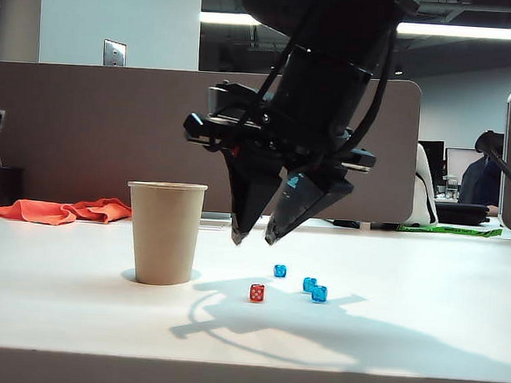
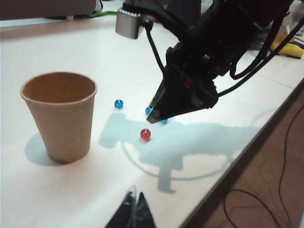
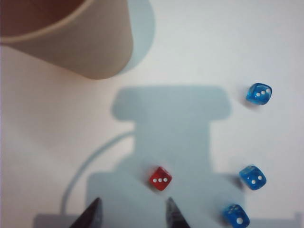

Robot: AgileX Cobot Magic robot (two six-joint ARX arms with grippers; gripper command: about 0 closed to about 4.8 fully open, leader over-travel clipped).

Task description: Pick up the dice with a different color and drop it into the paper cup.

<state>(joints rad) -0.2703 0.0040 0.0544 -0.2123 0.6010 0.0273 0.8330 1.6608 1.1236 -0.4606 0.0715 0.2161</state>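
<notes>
The red dice lies on the white table, a little to the right of the tan paper cup, which stands upright. My right gripper hangs above the red dice, pointing down. Its jaws are open, with nothing between the fingertips. Three blue dice sit just right of and behind the red one. In the left wrist view, my left gripper is far back from the cup and the red dice, with its fingers pressed together and empty.
An orange cloth lies at the back left of the table, in front of a grey partition. The table's front edge runs well in front of the dice. In the right wrist view the blue dice lie beside the red one.
</notes>
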